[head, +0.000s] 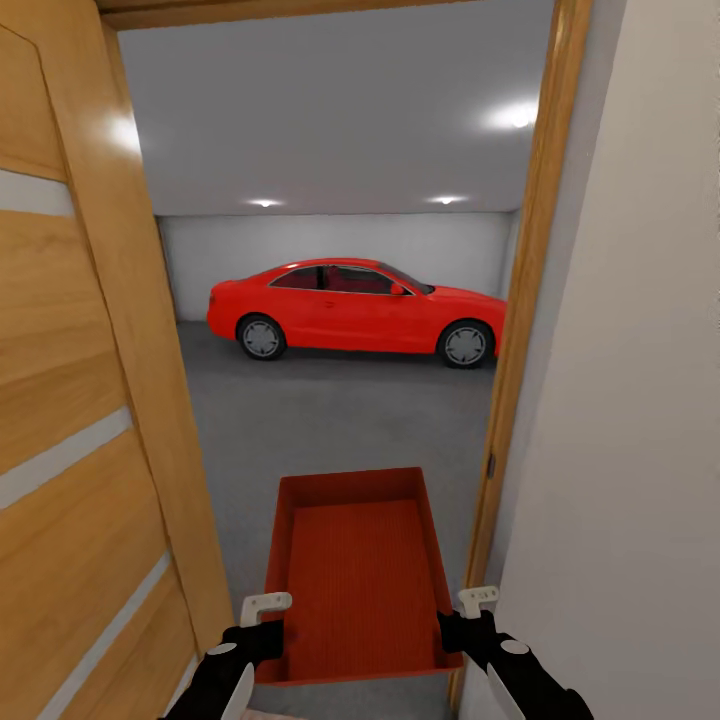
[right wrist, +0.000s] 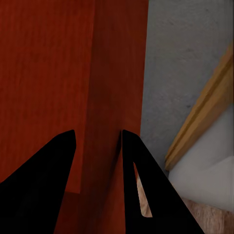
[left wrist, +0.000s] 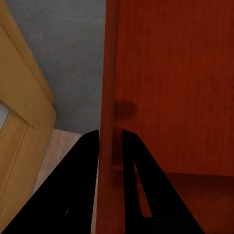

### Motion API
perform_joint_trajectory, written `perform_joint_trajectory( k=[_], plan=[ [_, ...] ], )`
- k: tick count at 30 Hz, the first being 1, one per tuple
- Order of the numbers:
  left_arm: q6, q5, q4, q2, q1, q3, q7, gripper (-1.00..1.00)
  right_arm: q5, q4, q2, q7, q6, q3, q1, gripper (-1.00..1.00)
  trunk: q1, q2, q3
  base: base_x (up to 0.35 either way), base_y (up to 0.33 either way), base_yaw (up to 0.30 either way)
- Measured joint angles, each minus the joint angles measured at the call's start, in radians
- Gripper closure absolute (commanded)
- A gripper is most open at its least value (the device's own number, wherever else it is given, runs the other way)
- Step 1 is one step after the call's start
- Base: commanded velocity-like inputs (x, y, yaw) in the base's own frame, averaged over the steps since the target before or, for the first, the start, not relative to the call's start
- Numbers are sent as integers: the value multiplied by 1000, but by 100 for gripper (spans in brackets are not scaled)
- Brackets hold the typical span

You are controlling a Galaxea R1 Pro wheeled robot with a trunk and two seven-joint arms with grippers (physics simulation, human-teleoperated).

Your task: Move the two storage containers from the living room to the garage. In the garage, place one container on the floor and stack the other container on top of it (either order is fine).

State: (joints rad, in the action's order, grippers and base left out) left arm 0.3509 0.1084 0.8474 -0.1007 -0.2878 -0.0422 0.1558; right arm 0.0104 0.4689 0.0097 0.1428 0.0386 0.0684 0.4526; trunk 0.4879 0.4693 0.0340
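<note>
I hold one orange-red open-top storage container (head: 355, 570) level in front of me, between both arms. My left gripper (head: 262, 625) is shut on its left wall (left wrist: 109, 73), one finger inside and one outside. On the opposite wall (right wrist: 114, 73) my right gripper (head: 465, 620) is shut the same way. The bin is empty, with a ribbed bottom. It hangs in a doorway, above the dark grey garage floor (head: 330, 420) that starts just ahead. Light wood planks (left wrist: 58, 151) lie under the bin's near end.
An open wooden door (head: 70, 400) stands close on the left. The wooden door frame (head: 520, 350) and a white wall (head: 630, 400) are close on the right. A red car (head: 360, 310) is parked across the far side of the garage.
</note>
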Motion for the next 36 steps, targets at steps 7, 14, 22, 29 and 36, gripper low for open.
perform_joint_trajectory(
  k=[7, 14, 22, 29, 36],
  plan=[
    [0, 0, 0, 0, 0, 0, 0, 100, 0, 0, 0, 0, 0, 0, 0, 100, 0, 0, 0, 14, 12, -20],
    [0, 0, 0, 0, 0, 0, 0, 100, -1, 0, 0, 1, 0, -1, 0, 100, 0, 0, 0, 0, 0, 0],
    [0, 0, 0, 0, 0, 0, 0, 100, -2, 0, 0, 1, 0, -2, 0, 100, 0, 0, 0, 0, 0, 0],
    [0, 0, 0, 0, 0, 0, 0, 100, -2, 0, 0, 1, 0, -2, 0, 100, 0, 0, 0, 0, 0, 0],
    [0, 0, 0, -1, 0, 0, 0, 100, -2, 0, 0, 1, 0, -1, 0, 100, 0, 0, 0, 69, 103, -87]
  ],
)
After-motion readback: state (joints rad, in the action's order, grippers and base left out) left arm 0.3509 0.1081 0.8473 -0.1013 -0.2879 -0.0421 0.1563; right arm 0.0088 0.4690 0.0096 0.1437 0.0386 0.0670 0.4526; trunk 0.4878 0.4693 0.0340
